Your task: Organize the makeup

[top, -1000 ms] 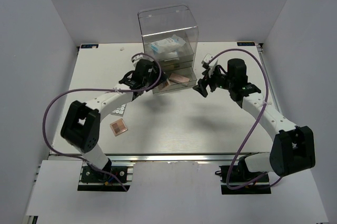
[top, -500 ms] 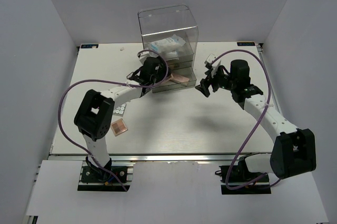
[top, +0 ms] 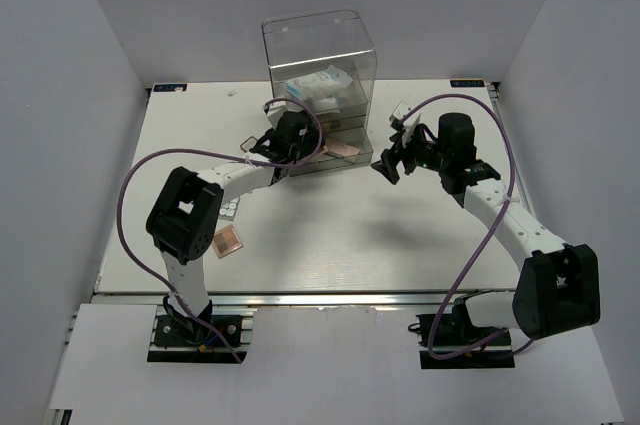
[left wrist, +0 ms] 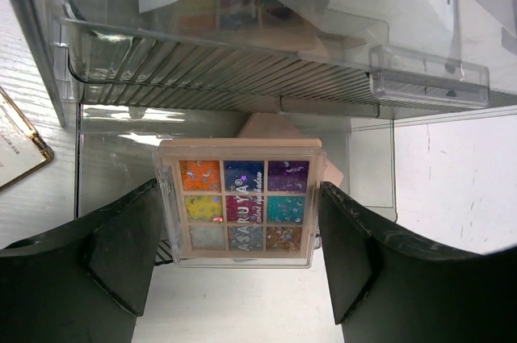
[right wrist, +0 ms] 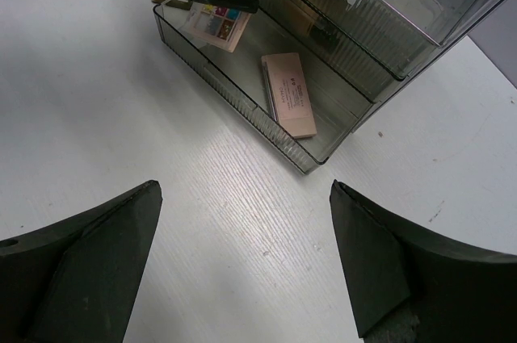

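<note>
Nearest the bases, a pink palette (top: 227,242) lies flat on the table (top: 330,235), well apart from both grippers. The left gripper (left wrist: 241,234) is closed part-way on the multicoloured palette (left wrist: 241,212), one finger on each short edge. It holds the palette level over the open bottom drawer (right wrist: 234,97) of the acrylic drawer box (top: 318,45). A peach palette (right wrist: 288,94) lies in that drawer just beyond. The right gripper (right wrist: 242,266) stands wide apart with nothing in it, over bare table near the drawer's front corner. Farther back, a white-and-blue packet (top: 315,85) sits in the box's upper part.

Against one second ago, the left gripper is closer to the box. The right arm is little changed.

Lettering on the held palette's middle column reads roughly "ASARUYA". Print on the peach palette is too small to read.
</note>
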### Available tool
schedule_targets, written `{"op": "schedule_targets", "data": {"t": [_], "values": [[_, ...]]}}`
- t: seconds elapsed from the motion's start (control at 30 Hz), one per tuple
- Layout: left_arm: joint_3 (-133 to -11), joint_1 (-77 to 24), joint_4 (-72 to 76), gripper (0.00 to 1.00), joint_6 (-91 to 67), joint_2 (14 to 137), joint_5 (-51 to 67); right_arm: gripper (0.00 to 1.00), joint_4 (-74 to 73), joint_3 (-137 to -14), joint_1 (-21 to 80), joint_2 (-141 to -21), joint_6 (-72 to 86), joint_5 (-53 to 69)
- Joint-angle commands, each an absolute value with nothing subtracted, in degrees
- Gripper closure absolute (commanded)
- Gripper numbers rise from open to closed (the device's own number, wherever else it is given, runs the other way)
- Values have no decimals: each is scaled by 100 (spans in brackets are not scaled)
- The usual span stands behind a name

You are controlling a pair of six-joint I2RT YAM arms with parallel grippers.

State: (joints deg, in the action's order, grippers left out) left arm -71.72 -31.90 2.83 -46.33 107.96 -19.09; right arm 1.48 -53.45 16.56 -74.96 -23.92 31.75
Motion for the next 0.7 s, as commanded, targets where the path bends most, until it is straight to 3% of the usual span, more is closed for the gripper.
{"op": "schedule_targets", "data": {"t": [0.0, 0.17, 0.67], "values": [[-7233, -3252, 237, 24, -4579, 10670, -2030, 11, 299, -5300, 1617, -7348, -2329, 3296], [-7207, -3278, 185, 2, -4588, 10635, -2057, 11, 281, -5300, 1617, -7348, -2355, 3322], [-6813, -3366, 132, 2, -4483, 9643, -1784, 11, 9, -5335, 1617, -7365, -2724, 3909]]}}
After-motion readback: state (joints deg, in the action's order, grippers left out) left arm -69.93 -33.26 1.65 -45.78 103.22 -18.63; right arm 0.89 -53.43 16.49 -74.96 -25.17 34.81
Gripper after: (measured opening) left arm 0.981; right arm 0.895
